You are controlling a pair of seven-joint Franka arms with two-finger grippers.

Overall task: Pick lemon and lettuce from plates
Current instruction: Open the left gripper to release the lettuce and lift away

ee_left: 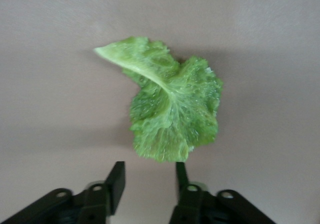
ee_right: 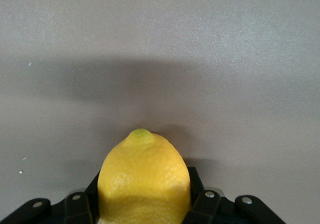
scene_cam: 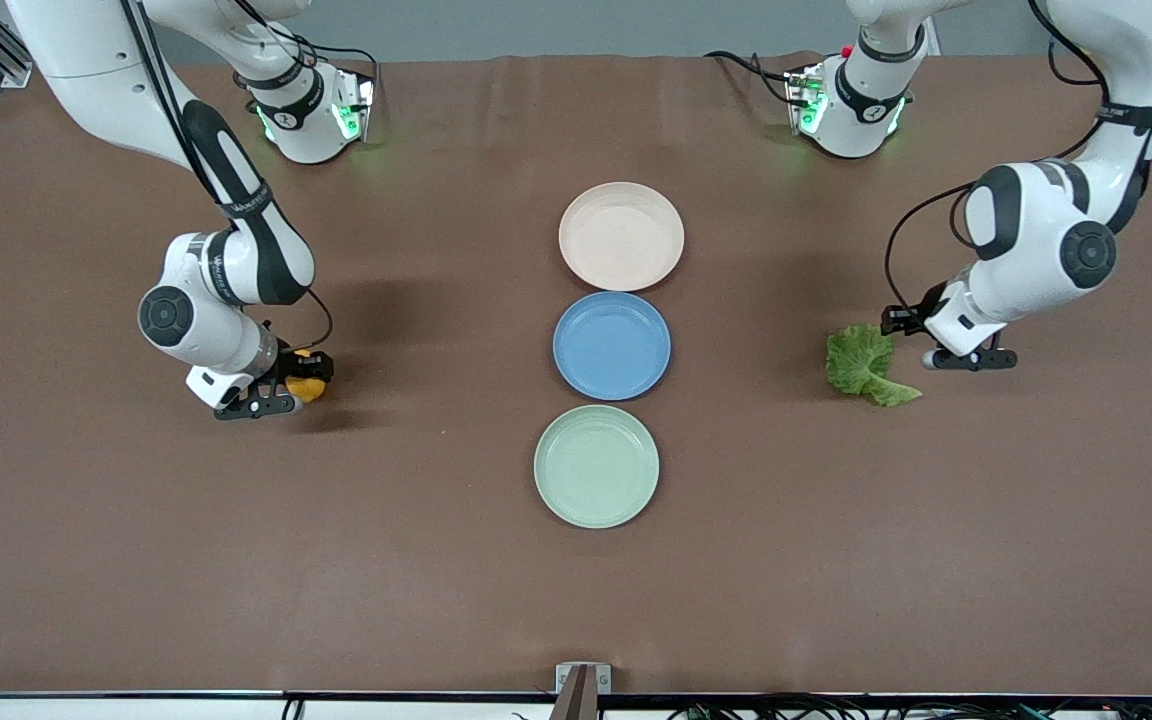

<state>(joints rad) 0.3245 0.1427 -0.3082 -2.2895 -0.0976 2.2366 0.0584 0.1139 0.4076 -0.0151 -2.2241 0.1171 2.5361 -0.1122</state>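
Right gripper point(scene_cam: 288, 385): clamping the small, smooth orange-yellow lemon point(scene_cam: 305, 386) between its fingers, low over the brown table point(scene_cam: 436, 560) toward the right arm's end, probably so the fruit is not rolling off.
Left gripper point(scene_cam: 921, 342): moving with its fingers parted and holding nothing, low over the table toward the left arm's end.
Lettuce: the crinkled green lettuce leaf point(scene_cam: 865, 365) with the paler rib is lying on the table just beside the left gripper's fingertips, apart from them in the left wrist view point(ee_left: 172, 111); it looks set down there.
Plates: the pale beige-pink round plate point(scene_cam: 621, 236), the blue plate point(scene_cam: 611, 345) and the pale mint green plate point(scene_cam: 596, 465) are sitting in a row between the two grippers, well apart from both, all three bare.
Progress: both items are off the plates, I'd judge; only the lemon is waiting to be let go.
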